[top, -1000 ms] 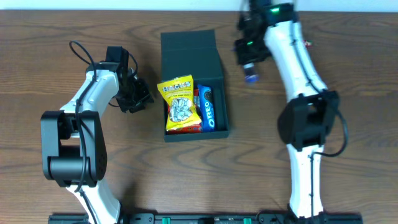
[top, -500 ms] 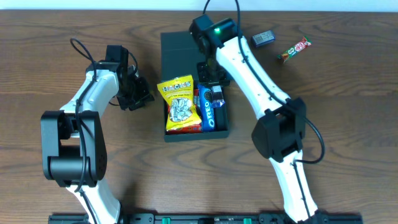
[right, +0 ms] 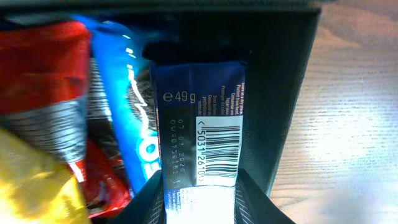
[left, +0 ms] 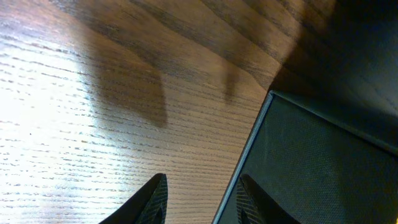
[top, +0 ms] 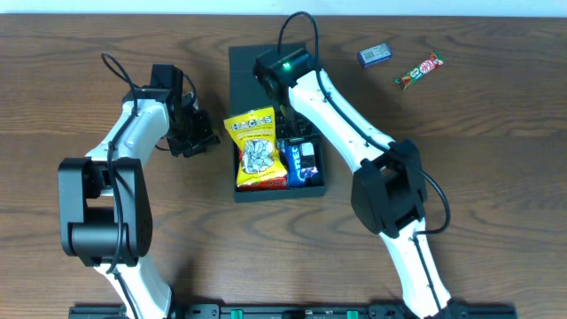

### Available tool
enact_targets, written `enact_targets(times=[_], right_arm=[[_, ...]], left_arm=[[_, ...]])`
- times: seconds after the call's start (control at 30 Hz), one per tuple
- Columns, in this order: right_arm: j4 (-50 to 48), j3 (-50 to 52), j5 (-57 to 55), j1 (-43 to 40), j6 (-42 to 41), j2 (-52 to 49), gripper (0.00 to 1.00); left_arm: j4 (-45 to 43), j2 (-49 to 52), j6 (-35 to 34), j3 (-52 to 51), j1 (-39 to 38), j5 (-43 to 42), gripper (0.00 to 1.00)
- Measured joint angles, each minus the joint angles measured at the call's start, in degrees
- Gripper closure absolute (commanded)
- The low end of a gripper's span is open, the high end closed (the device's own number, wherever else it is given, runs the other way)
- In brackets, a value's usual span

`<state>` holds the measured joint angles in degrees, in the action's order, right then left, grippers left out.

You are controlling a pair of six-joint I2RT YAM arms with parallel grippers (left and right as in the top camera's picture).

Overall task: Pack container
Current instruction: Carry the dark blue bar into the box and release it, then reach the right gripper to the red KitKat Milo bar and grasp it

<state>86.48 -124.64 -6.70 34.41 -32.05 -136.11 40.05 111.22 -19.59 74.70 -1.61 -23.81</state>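
Pinching a navy bar (right: 202, 124) over the container (right: 280, 93) with our right gripper (right: 199, 199), left gripper (left: 199, 199) parted and empty, we've a blue packet (top: 375, 55) and candy bar (top: 417, 71) unpacked near the table's (top: 496, 177) far edge.

A small blue packet (top: 375, 55) and a red-green candy bar (top: 417, 71) lie on the wooden table (top: 496, 177), beyond the right pincer (top: 305, 154) and well off to its right.

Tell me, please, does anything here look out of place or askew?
The yellow packet sits askew, one corner overhanging the container wall. A small blue packet and a red-green bar lie outside, on the table.
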Motion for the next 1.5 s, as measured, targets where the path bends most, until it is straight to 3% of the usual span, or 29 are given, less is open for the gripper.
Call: enact_targets(times=[0.13, 0.2, 0.23, 0.37, 0.7, 0.83, 1.03, 1.17, 1.5], right_arm=[[-0.4, 1.9, -0.7, 0.0, -0.2, 0.0, 0.98], [-0.9, 2.4, -1.9, 0.0, -0.4, 0.0, 0.54], [-1.2, 2.4, -2.1, 0.0, -0.4, 0.0, 0.51], [-1.8, 2.4, -2.8, 0.2, -0.4, 0.0, 0.46], [-3.0, 2.2, -3.0, -0.9, -0.4, 1.8, 0.48], [-8.7, 2.2, -4.8, -4.3, 0.3, 8.8, 0.27], [-21.2, 0.3, -7.5, -20.0, 2.3, 18.4, 0.28], [-27.5, 0.3, -7.0, -28.0, -0.1, 12.7, 0.39], [-39.5, 1.0, -4.4, -34.2, -15.5, -1.6, 0.41]], left_arm=[[0.0, 0.0, 0.4, 0.0, 0.0, 0.0, 0.62], [0.0, 0.0, 0.4, 0.0, 0.0, 0.0, 0.62], [0.0, 0.0, 0.4, 0.0, 0.0, 0.0, 0.62], [0.0, 0.0, 0.4, 0.0, 0.0, 0.0, 0.62], [0.0, 0.0, 0.4, 0.0, 0.0, 0.0, 0.63], [0.0, 0.0, 0.4, 0.0, 0.0, 0.0, 0.63], [0.0, 0.0, 0.4, 0.0, 0.0, 0.0, 0.63], [0.2, 0.0, 0.4, 0.0, 0.0, 0.0, 0.62], [0.2, 0.0, 0.6, 0.0, 0.0, 0.0, 0.59]])
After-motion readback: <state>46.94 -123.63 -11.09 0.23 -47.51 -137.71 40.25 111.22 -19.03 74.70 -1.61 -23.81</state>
